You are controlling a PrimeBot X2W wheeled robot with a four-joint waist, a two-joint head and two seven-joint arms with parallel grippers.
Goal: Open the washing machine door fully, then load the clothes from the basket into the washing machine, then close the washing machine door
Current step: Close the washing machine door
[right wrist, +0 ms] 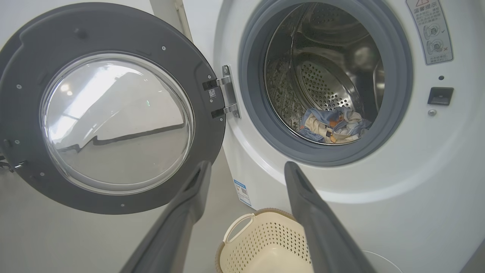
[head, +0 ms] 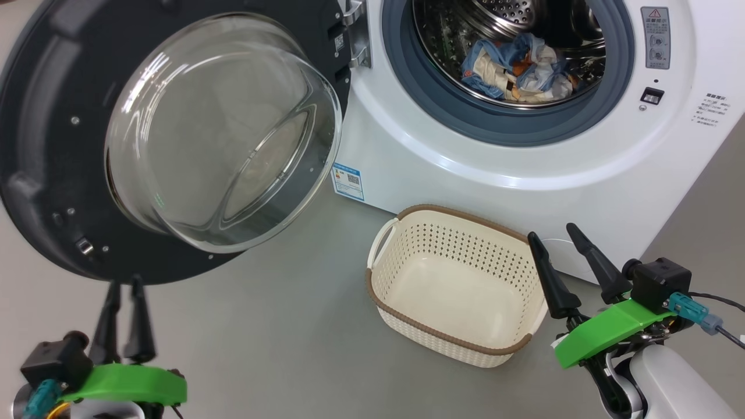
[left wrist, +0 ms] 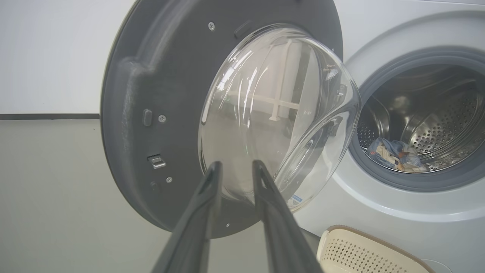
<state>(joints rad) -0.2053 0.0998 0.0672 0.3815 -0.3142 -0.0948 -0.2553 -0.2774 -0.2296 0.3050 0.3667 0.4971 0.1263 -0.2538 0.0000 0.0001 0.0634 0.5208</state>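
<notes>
The clothes [head: 515,67] lie in the washing machine [head: 524,169], basket [head: 460,279] empty. Left gripper [head: 126,283], narrow and empty, faces the door [head: 46,145], likely to swing it shut. Right gripper [head: 553,231] wide, empty.

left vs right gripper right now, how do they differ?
Left gripper has its fingers close together with a narrow gap; right gripper is spread wide. Left gripper sits by the lower edge of the open washing machine door; right gripper sits beside the empty basket. Both hold nothing and point toward the washing machine.
</notes>
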